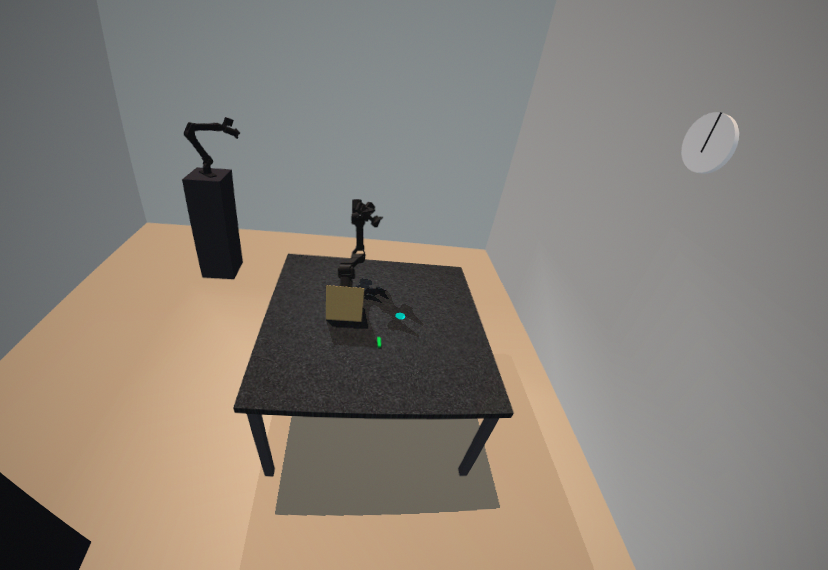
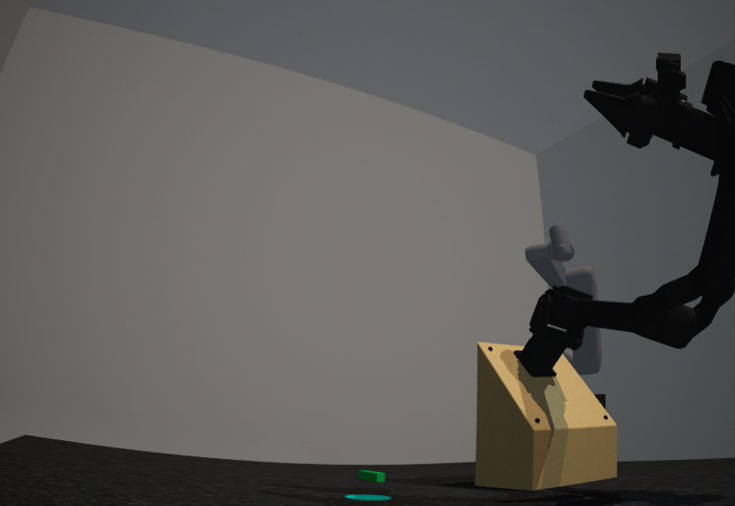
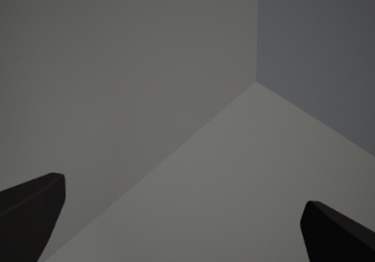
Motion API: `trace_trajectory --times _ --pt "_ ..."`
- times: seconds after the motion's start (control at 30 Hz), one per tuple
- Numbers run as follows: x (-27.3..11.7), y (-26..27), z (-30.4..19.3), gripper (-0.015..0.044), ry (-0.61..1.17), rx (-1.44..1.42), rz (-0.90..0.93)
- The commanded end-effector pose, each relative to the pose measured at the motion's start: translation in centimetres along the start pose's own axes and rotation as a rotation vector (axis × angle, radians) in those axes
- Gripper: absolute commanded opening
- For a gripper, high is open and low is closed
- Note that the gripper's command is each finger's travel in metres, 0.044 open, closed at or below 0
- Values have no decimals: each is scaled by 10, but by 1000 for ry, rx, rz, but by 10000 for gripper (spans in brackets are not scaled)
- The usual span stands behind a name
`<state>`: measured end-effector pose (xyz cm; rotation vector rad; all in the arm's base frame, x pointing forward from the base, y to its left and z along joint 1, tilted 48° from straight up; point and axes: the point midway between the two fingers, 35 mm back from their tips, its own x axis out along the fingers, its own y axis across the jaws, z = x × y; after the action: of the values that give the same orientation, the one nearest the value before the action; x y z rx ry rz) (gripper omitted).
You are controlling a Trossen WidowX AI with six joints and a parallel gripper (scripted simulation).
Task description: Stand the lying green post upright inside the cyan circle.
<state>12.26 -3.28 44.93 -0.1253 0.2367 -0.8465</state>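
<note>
The green post (image 1: 379,342) (image 2: 371,476) lies on its side on the dark table. The cyan circle (image 1: 399,315) (image 2: 367,496) is flat on the table, a short way from the post, and nothing stands on it. My gripper (image 2: 589,89) (image 3: 187,200) is open and empty, raised high above the table, far from both post and circle. Its two fingers stand wide apart in the wrist view, which shows only walls behind them, neither post nor circle.
The arm is mounted on a tan wedge-shaped block (image 1: 344,303) (image 2: 502,429) on the table (image 1: 374,386) (image 2: 141,471). The post lies near this block. Another black arm (image 1: 205,127) stands on a dark pedestal (image 1: 213,225) off the table.
</note>
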Motion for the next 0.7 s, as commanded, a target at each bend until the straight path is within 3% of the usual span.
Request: trace_trajectory --times 0.0,0.2,0.67 --pt "0 -1 0 374 1 3 1" --pt "24 -37 -6 233 57 142 63" --pt "136 -118 -70 233 338 581 253"
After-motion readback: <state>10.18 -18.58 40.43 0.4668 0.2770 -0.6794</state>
